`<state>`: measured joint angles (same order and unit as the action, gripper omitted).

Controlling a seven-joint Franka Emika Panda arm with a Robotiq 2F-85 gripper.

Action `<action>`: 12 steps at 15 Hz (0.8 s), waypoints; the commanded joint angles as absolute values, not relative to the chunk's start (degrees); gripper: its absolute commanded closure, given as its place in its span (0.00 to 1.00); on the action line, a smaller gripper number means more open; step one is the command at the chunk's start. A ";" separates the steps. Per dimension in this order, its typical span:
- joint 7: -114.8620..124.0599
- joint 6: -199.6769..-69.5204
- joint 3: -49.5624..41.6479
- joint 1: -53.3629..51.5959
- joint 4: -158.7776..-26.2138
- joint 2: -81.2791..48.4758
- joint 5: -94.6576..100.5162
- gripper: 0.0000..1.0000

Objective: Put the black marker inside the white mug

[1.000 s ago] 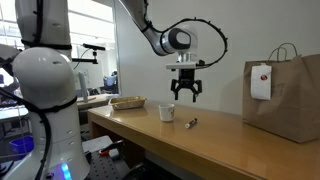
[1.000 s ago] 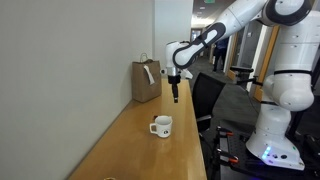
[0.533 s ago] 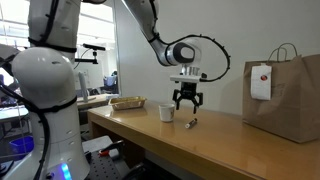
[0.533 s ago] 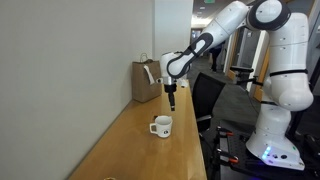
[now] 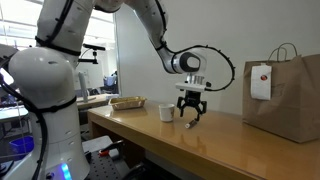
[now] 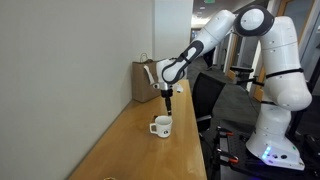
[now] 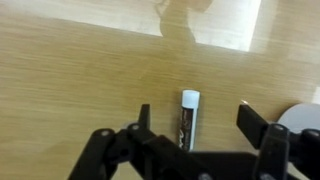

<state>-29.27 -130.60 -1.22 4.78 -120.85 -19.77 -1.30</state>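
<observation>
Wrist view shows wide-open, empty jaws straddling the slim black marker on glossy wooden table.

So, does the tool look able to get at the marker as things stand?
Probably yes. The open tool hangs right over the marker, which lies bare on the table between its fingers in the wrist view. The mug sits off to one side, out of the way.

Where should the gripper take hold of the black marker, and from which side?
Mid-barrel of the black marker, from straight above: it lies flat and thin on the table, between the fingers of the open gripper, which would close across its width.
</observation>
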 commanded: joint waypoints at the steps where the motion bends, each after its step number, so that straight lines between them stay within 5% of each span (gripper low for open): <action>1: -29.52 -131.09 0.26 6.07 -118.41 -22.17 -1.47 0.11; 6: -29.05 -131.11 0.66 6.29 -117.39 -23.92 -1.14 0.43; 12: -29.14 -130.82 1.00 6.54 -117.52 -24.96 -1.09 0.45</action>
<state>-29.26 -130.64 -0.21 5.53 -117.88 -24.43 -1.27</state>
